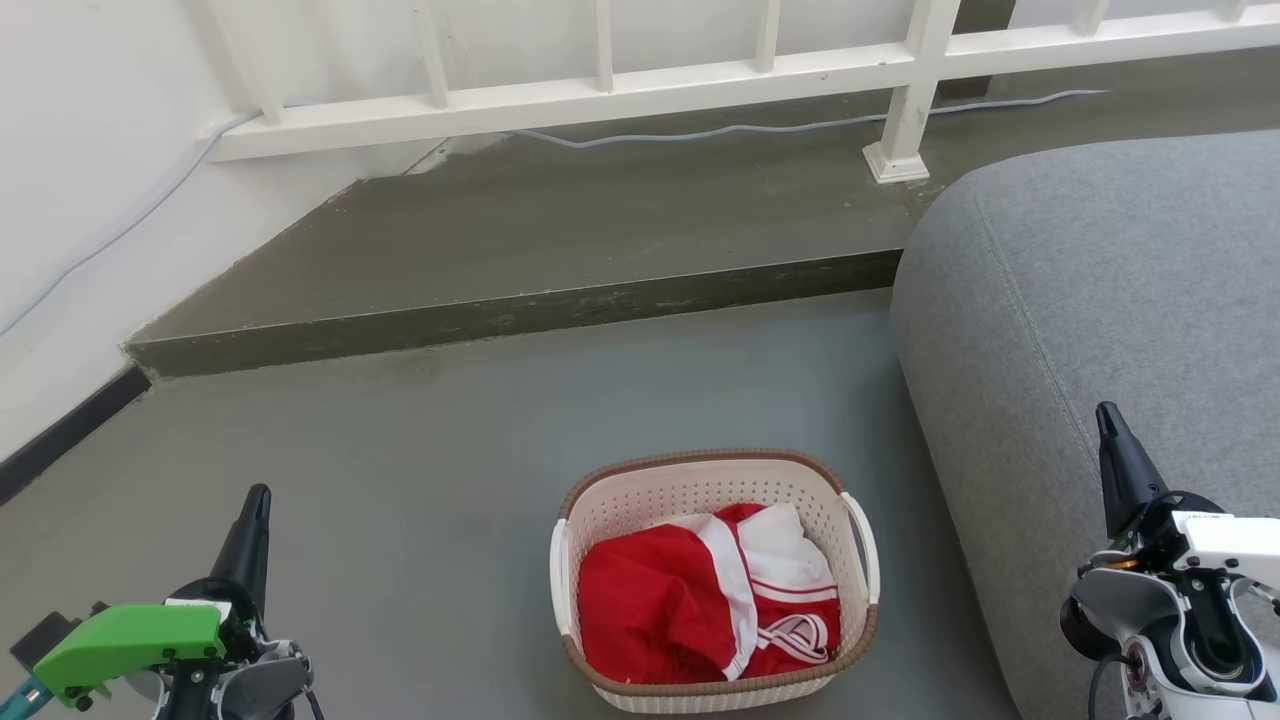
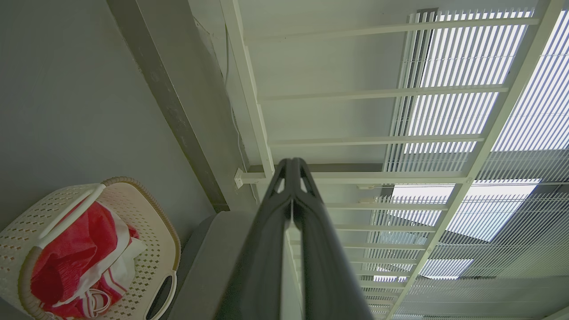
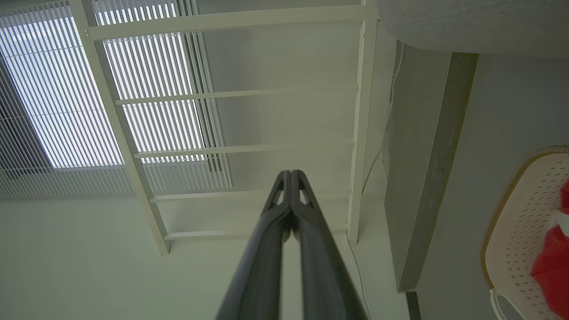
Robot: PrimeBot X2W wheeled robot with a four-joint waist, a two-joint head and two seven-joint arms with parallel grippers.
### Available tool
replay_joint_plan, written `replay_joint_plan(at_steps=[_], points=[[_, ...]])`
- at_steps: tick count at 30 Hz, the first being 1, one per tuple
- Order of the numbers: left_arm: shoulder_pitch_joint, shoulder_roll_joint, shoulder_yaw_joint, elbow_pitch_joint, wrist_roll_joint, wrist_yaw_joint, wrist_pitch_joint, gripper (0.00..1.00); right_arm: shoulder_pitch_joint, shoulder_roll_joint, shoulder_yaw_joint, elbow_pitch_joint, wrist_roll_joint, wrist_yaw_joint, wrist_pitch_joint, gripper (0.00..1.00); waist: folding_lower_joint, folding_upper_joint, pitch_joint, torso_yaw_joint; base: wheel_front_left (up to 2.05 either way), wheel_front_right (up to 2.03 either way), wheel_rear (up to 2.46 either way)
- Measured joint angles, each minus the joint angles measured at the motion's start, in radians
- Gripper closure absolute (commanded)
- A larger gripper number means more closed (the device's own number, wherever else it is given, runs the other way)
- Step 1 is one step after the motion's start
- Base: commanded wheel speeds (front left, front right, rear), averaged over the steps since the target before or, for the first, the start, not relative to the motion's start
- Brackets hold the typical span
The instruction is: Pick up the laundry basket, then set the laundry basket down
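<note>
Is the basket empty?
No, the basket has red and white clothes lying inside it.

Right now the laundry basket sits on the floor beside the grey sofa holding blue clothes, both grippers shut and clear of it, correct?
One thing is off: the clothes are red and white, not blue, as the head view shows. The laundry basket does sit on the floor beside the grey sofa, with the left gripper and right gripper shut and clear of it.
</note>
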State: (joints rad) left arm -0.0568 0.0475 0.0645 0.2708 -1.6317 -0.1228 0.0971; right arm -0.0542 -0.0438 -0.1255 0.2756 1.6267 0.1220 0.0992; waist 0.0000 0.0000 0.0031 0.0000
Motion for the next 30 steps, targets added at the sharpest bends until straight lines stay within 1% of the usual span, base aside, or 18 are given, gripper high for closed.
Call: replay_joint_plan(at_steps=[23,24,30], points=[[0.0,0.0,0.0,0.0,0.0,0.0,0.0,1.0,0.0,0.0,0.0,0.0,0.0,0.0,0.0,1.0,0.0,0.0,0.0,0.0,0.0,0.0,0.0],[0.0,0.0,0.0,0.001,0.0,0.0,0.0,0.0,0.0,0.0,0.0,0.0,0.0,0.0,0.0,0.0,0.0,0.0,0.0,0.0,0.0,0.0,0.0],[0.042,-0.023,-0.005,0.05,0.0,0.001,-0.001,0.0,0.051,0.027,0.004,0.049,0.001,-0.001,-0.001,0.0,0.0,0.0,0.0,0.0,0.0,0.0,0.0]])
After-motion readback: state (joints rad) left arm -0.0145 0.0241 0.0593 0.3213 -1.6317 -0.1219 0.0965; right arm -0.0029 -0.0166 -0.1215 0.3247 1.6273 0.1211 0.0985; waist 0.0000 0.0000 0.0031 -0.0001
